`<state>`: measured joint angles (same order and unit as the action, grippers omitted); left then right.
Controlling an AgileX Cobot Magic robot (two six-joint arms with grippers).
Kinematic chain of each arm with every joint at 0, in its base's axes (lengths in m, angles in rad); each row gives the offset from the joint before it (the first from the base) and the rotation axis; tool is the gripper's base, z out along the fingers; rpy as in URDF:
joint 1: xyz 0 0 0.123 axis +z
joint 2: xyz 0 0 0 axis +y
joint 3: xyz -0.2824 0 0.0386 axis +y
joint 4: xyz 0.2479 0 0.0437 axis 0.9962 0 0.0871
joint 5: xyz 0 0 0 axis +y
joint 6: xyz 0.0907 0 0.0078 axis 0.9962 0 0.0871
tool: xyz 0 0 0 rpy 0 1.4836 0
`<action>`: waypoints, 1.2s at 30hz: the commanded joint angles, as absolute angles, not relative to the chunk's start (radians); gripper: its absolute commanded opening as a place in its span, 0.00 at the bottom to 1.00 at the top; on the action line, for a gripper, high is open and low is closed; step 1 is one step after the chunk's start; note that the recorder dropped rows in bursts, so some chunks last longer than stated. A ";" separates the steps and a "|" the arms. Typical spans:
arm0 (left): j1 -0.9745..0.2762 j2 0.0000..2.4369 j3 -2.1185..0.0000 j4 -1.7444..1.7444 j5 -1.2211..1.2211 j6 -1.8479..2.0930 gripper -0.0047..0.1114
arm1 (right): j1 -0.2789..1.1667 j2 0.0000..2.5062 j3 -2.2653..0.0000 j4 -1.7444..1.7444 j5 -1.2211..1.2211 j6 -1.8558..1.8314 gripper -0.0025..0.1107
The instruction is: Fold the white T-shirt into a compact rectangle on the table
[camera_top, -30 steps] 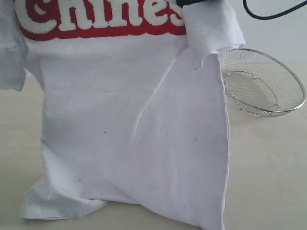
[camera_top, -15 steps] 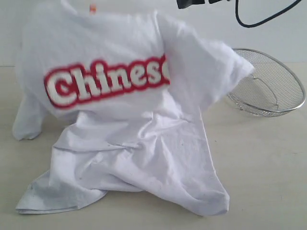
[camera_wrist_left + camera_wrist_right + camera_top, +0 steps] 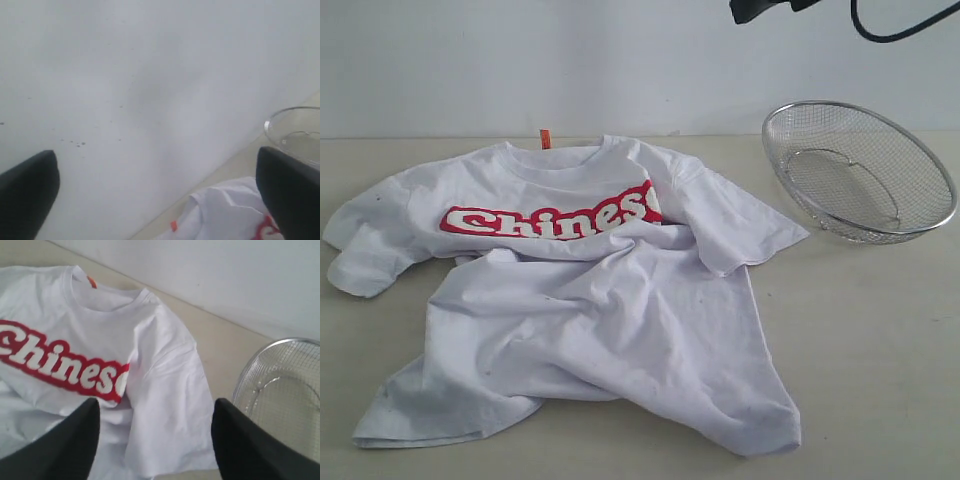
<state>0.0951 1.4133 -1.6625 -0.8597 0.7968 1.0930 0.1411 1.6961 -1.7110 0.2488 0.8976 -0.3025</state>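
Note:
The white T-shirt point(image 3: 590, 310) lies loose and crumpled on the table point(image 3: 880, 350), front side up. Its red banner point(image 3: 555, 220) is partly covered by a folded-over sleeve, and the orange neck tag point(image 3: 545, 138) points to the far edge. My left gripper point(image 3: 156, 165) stands open and empty high above the collar, facing the wall, and is out of the exterior view. My right gripper point(image 3: 156, 407) is open and empty above the shirt's sleeve point(image 3: 165, 405). Only a dark part of the right arm point(image 3: 760, 8) shows at the exterior view's top edge.
A round wire-mesh basket point(image 3: 865, 170) stands empty at the back right, close to the shirt's sleeve. A white wall point(image 3: 620, 60) rises behind the table. A black cable point(image 3: 890, 35) hangs at the top right.
The shirt hung stretched from both shut grippers earlier. Both grippers opened, and it fell and settled in a crumpled heap on the table.

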 commanded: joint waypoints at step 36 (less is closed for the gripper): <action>0.089 1.336 -1.124 -1.323 1.221 0.829 0.60 | 0.128 1.605 -1.081 0.575 0.817 -0.480 0.02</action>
<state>0.0951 1.3409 -1.1342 -1.3069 1.2172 0.8329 0.1411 1.6166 -1.0819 0.5848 0.8544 -0.5139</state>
